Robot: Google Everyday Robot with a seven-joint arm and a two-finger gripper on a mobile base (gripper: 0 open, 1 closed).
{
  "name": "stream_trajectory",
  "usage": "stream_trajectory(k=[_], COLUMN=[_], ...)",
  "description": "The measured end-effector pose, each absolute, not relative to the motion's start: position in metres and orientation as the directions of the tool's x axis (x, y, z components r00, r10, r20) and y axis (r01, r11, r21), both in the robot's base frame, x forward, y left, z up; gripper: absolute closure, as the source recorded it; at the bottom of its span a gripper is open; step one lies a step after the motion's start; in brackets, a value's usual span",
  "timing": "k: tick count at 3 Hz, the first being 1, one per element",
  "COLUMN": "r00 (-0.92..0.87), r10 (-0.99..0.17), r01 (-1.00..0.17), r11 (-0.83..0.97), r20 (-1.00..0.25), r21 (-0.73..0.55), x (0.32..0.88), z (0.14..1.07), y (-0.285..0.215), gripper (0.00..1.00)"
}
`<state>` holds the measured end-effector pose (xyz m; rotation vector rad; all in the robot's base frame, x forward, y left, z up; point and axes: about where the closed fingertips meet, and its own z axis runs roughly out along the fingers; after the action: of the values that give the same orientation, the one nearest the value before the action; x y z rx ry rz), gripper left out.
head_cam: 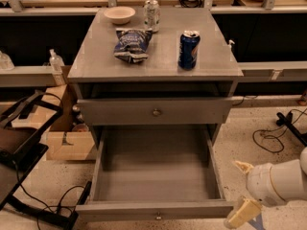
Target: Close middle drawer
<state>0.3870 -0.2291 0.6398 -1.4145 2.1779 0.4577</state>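
The gripper (241,189), spread and empty, was positioned just right of the pulled-out middle drawer (144,209) at its front panel.

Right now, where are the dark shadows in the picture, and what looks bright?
Camera view: deep shadow fills the slot under the tabletop, above the upper drawer; the open middle drawer is shaded toward its back and lighter near the front; the pale gripper, at lower right beside that drawer's front corner, is among the brightest things.
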Motion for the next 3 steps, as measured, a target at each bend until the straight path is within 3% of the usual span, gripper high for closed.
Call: stream_trajectory(k=[2,3], r00=[-0.326,-0.29], r10=[-0.813,-0.831], r01=[-0.918,-0.933], r11=[0.395,0.355], r20=[-0.483,-0.475], r21=[-0.045,-0.052], x=[0.369,0.368], z=[0.553,0.492], y=[-0.25,-0.26], gripper=[0.41,0.72])
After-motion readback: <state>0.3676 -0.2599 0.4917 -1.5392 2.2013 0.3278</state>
